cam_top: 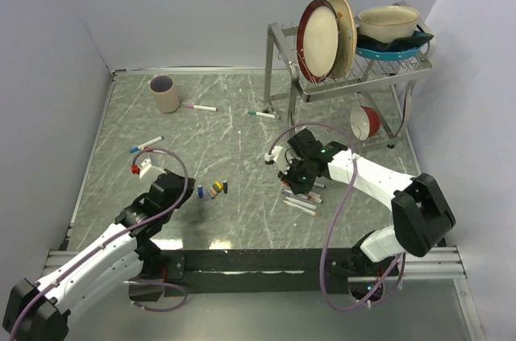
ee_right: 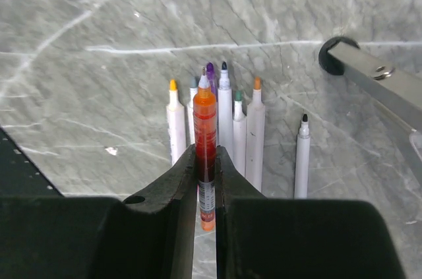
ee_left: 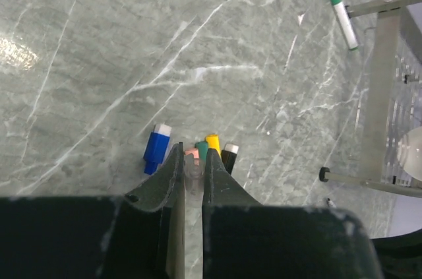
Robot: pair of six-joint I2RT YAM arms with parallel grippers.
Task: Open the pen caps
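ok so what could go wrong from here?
1. The right pincer grips the orange pen directly over the row of uncapped pens; setting it down may scatter them.
2. The left pincer, shut, sits right at the loose caps; a nudge could roll them away.
3. The green-capped pen lies beside the rack leg, a collision risk.

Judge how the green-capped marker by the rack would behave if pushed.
The green-capped marker is a thin round barrel lying on the smooth table, so it would likely roll. It looks rigid and probably light; its glossy plastic may slip.
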